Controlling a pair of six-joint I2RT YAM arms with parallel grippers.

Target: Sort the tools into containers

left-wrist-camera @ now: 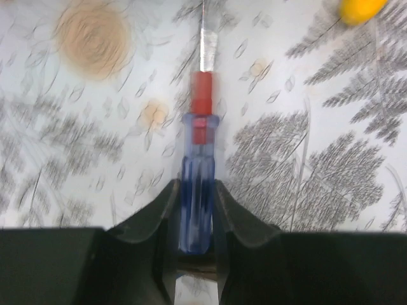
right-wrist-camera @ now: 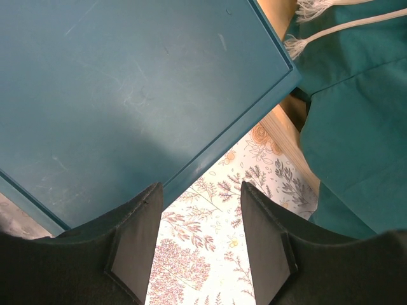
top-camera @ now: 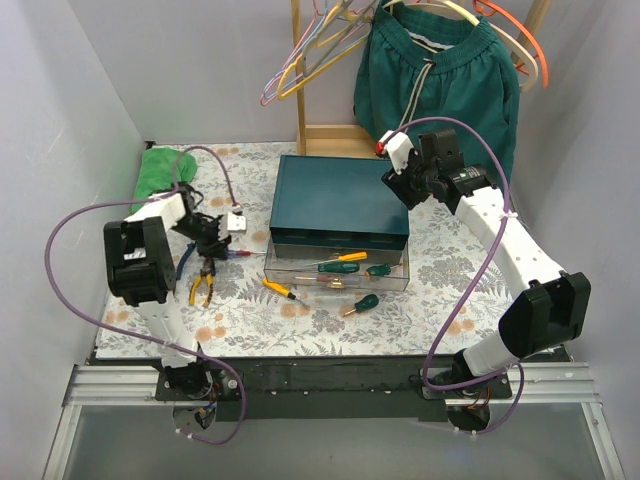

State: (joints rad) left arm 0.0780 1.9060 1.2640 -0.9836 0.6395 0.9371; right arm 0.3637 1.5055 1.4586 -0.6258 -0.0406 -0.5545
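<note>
My left gripper (top-camera: pixel 212 243) (left-wrist-camera: pixel 196 190) is shut on the blue handle of a blue-red screwdriver (left-wrist-camera: pixel 198 143), whose shaft points toward the clear drawer (top-camera: pixel 400 283). The drawer is pulled out in front of the dark teal box (top-camera: pixel 340 195). A yellow-orange-handled screwdriver (top-camera: pixel 348 257) and a green-handled one (top-camera: pixel 378 269) lie in it. Another green-handled screwdriver (top-camera: pixel 364 302) and a yellow-handled one (top-camera: pixel 277 288) lie on the cloth in front. Yellow-and-black pliers (top-camera: pixel 203 284) lie below my left gripper. My right gripper (top-camera: pixel 393 180) (right-wrist-camera: pixel 200 194) is open and empty over the box's right corner (right-wrist-camera: pixel 127 95).
A green folded cloth (top-camera: pixel 160 170) lies at the back left. Green shorts (top-camera: pixel 440 75) and coloured hangers (top-camera: pixel 310 45) hang on a wooden rack (top-camera: pixel 330 135) behind the box. The shorts (right-wrist-camera: pixel 356 101) and a rack rail (right-wrist-camera: pixel 286 136) show beside the right fingers. Grey walls close both sides.
</note>
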